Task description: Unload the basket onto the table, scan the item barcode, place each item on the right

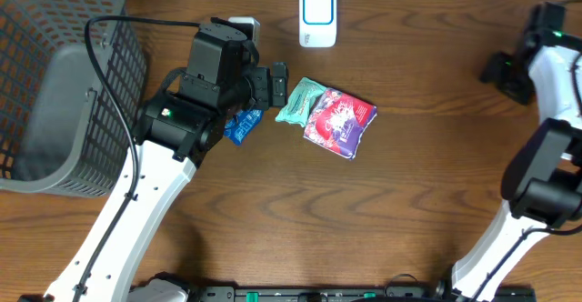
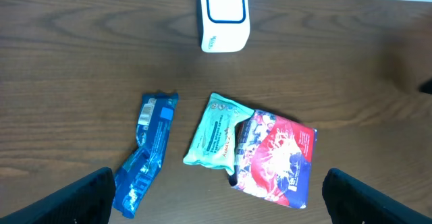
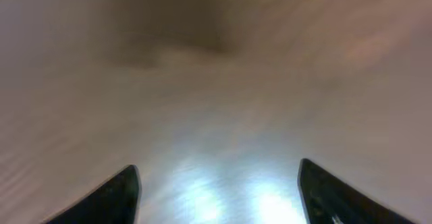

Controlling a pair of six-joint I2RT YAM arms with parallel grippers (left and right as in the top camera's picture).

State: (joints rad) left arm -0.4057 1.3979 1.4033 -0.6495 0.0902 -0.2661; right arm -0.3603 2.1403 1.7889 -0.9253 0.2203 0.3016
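blue packet (image 2: 147,153) lies near teal pouch (image 2: 214,131), left gripper (image 2: 216,200) spread wide.

no legible text on the packets (image 2: 214,133)

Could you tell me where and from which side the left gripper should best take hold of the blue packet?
Probably across its narrow middle, coming straight down: the blue packet lies flat, long and slim, apart from the teal pack, so the open left gripper could straddle its short width.

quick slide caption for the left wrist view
Open left pincer over a blue packet, teal pouch and red-purple bag, with the white scanner beyond.
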